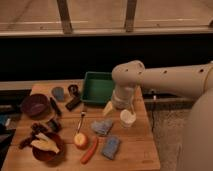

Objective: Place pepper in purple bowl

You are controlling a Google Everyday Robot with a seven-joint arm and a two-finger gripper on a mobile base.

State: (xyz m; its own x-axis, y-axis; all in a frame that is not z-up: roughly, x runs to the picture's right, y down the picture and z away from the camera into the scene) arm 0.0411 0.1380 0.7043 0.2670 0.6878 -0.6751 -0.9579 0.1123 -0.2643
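— Where's your pepper (90, 150)?
— Flat near the bench's (142, 156) front edge, just beside a blue cloth (111, 146). Your purple bowl (35, 105) sits well apart, by the left edge.
— And the hand?
— Your hand (114, 106) hangs released, grasping nothing, between tray (97, 89) and cup (127, 119). You've two bowls, counting the brown bowl (56, 149), two blue cloths and two cups. There's bare wood at the front right corner.

On the table (141, 150), the pepper (90, 150) lies at the front, between a fruit (81, 141) on its left and a sponge (111, 146) on its right. The far bowl (35, 105) sits at the left edge, behind the near bowl (50, 156). The tray (99, 87) stands at the back; the gripper (122, 106) hangs before it, just above the cup (127, 119)
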